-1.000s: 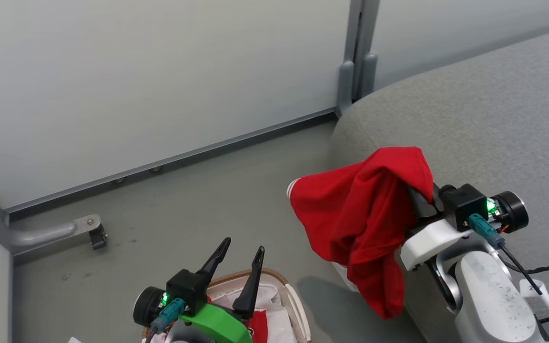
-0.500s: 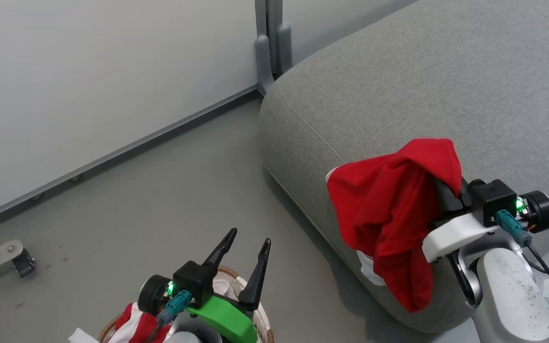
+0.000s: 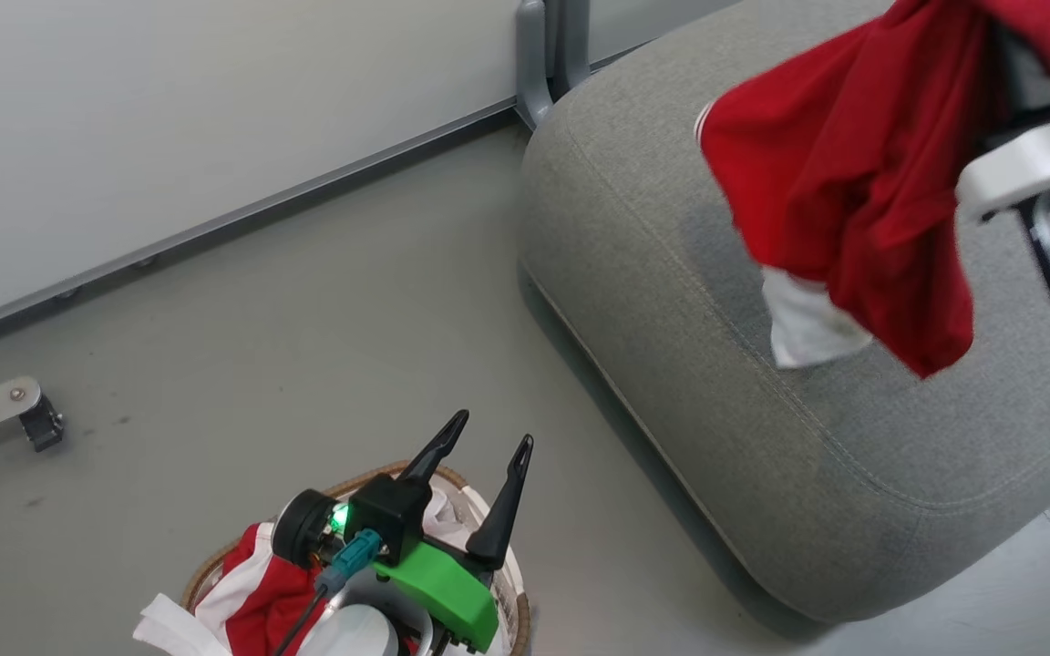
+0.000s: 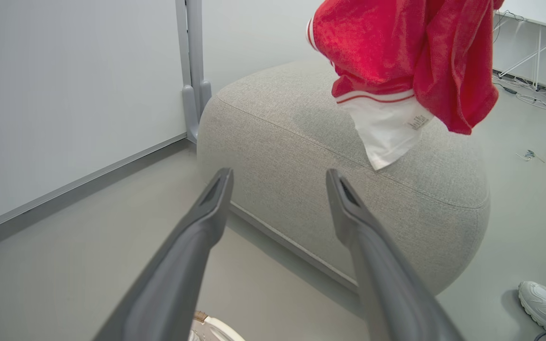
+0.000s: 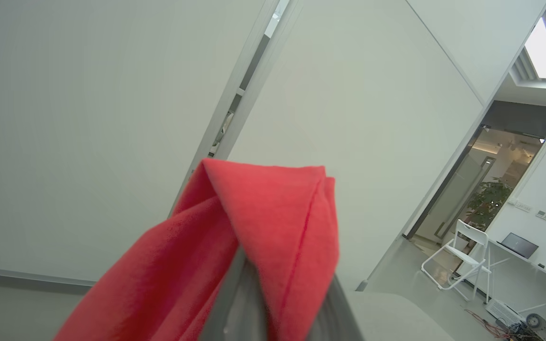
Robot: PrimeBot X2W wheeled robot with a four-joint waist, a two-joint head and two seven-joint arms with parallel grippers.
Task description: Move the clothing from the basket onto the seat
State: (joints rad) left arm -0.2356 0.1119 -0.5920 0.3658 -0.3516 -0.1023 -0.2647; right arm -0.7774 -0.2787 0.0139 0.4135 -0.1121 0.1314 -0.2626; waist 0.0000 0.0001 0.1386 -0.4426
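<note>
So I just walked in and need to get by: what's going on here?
The robot is moving laundry from the basket to the seat. Its right hand is shut on a red garment, which hangs over the seat, not yet laid down. The left hand hovers open above the basket, where more red clothing lies.

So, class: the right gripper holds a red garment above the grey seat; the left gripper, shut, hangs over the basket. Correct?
No: the left gripper is open over the basket, as the left wrist view shows. The right gripper does hold the red garment above the seat.
</note>
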